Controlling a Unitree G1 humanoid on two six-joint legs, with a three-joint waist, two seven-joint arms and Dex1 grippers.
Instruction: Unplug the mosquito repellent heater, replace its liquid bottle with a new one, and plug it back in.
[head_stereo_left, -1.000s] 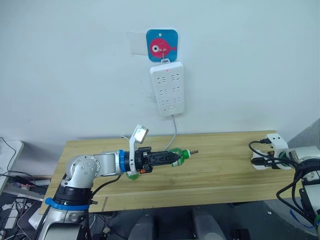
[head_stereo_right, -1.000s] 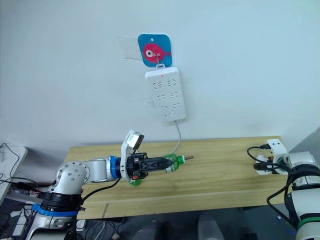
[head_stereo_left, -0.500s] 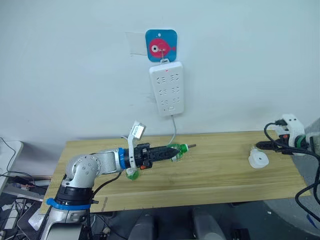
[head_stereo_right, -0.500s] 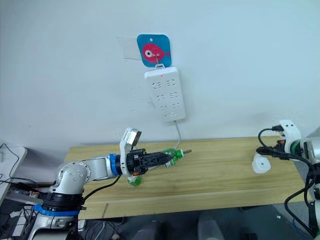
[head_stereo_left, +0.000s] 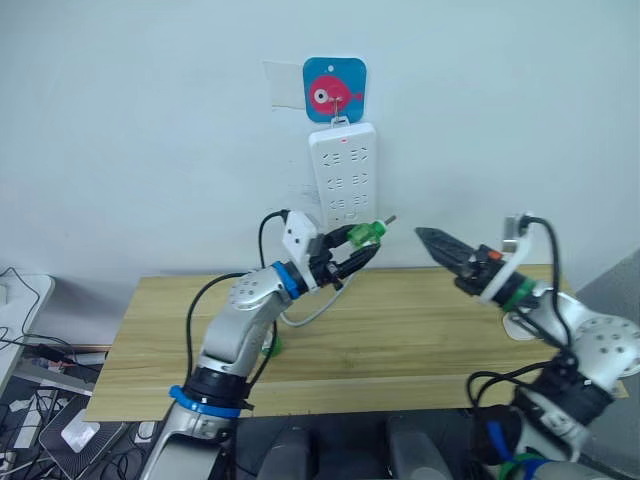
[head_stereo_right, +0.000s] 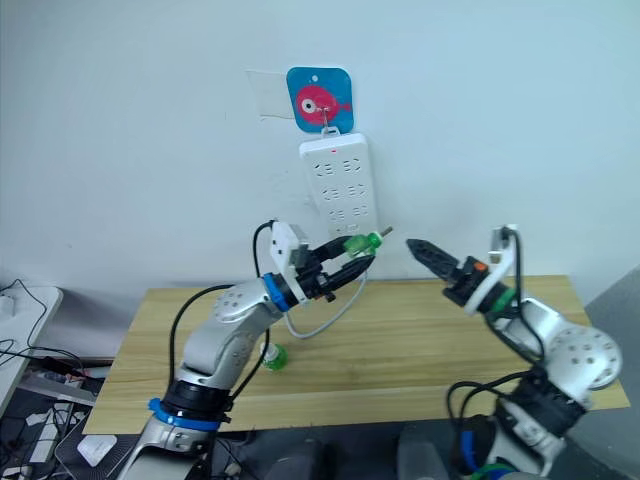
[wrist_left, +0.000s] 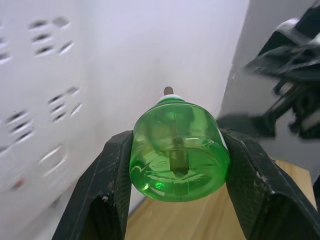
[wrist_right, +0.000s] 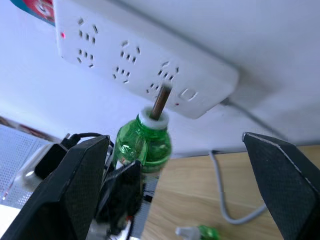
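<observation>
Head stereo frontal, far; wrist views close, sharing bottle (wrist_left: 176, 152).

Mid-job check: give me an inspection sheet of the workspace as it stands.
Surface: wooden table against the wall.
Job's things: wick bottle held aloft near the power strip; capped bottle standing on the table.
Clutter: nothing seen.
Grippers: left gripper jaws shut on the wick bottle; right gripper jaws open, empty, facing it.
Cables: white cord hangs from the strip onto the table.
Surroundings: white wall, fish hook.
</observation>
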